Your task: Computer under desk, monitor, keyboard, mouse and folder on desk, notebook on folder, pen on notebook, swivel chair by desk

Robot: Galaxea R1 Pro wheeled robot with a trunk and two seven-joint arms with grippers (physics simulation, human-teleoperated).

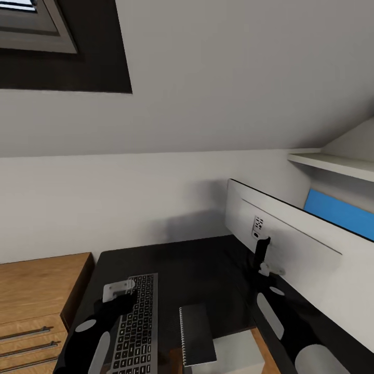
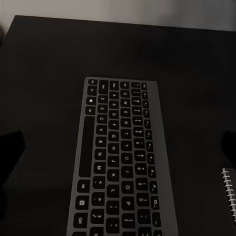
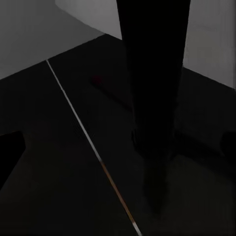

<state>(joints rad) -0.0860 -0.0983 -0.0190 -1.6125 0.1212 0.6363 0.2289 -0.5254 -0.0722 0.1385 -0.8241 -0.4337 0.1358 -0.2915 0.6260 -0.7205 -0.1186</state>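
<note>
attic room, pale grey sloped ceiling (image 1: 218, 78), dark-framed skylight (image 1: 36, 26) at far left. white shelf (image 1: 337, 163) at far right under the slope, a bright blue panel (image 1: 337, 213) showing below it. light wood chest with long steel handles (image 1: 36, 306) stands to the left, just beside the desk.

long black-topped desk (image 1: 197, 270) runs from near to far against the pale wall. on it, left side: slim keyboard with black keys in a thin silver-grey frame (image 1: 136, 327), lying lengthwise near to far, flat on the top. just right of it, apart from it, a thin dark grey notebook with a wire spiral edge (image 1: 196, 332), also flat, its near end reaching the desk's near edge. in the left wrist view the keyboard (image 2: 120, 162) lies below the camera, the notebook's spiral (image 2: 229, 189) at the picture's edge.

large thin flat monitor (image 1: 291, 244) stands on the desk's right side, its pale grey back toward the camera, on a black stem (image 1: 261, 252).

left gripper (image 1: 120, 290) hovers over the keyboard's far left corner; its dark fingers (image 2: 11, 157) stand wide apart, nothing between them. right gripper (image 1: 270, 270) sits at the foot of the stem; the right wrist view is dark, the stem (image 3: 152, 83) close in front, and whether the jaws clasp it cannot be told.
</note>
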